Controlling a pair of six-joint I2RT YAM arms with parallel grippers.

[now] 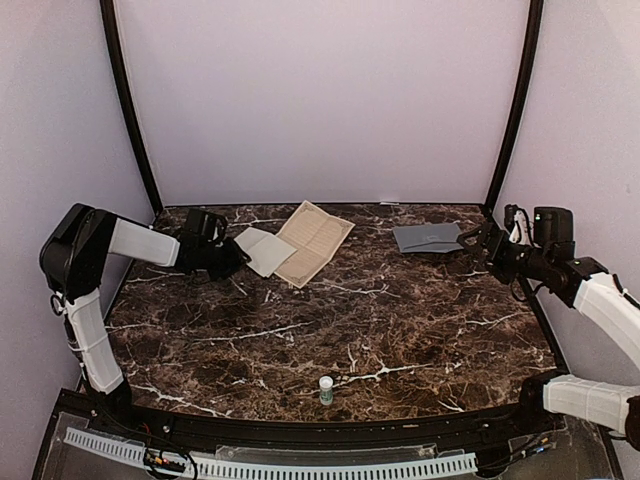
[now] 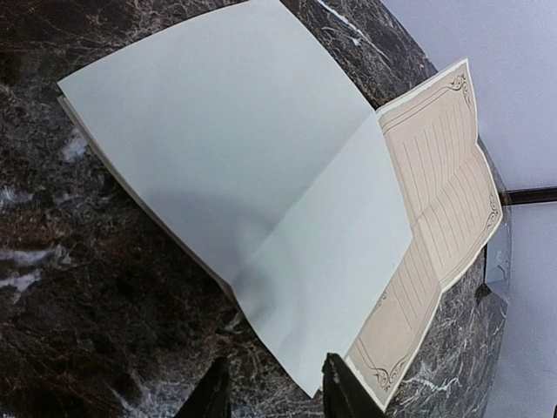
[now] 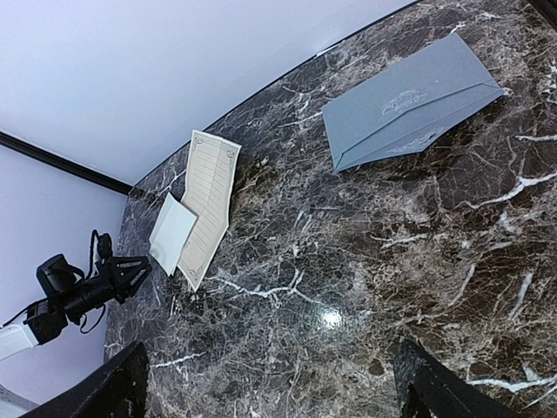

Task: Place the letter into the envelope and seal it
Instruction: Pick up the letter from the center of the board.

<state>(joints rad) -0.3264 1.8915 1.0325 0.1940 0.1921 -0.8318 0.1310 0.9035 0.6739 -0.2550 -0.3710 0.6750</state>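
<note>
The letter [image 1: 315, 240] is a tan printed sheet at the back middle of the marble table, its left part folded over with the white back [image 2: 244, 148] showing. My left gripper [image 2: 274, 392] sits low at the fold's near corner. Its fingers [image 2: 339, 387] stand apart, and the white corner points into the gap beside the right one. From above, the left gripper [image 1: 238, 258] is at the letter's left edge. The slate-grey envelope [image 1: 428, 238] lies flat at the back right. My right gripper [image 1: 470, 243] hovers wide open just right of the envelope [image 3: 409, 100], holding nothing.
A small white bottle with a green label [image 1: 326, 390] stands near the table's front edge. Black frame posts rise at the back corners, with pale walls behind. A perforated white strip runs below the front edge.
</note>
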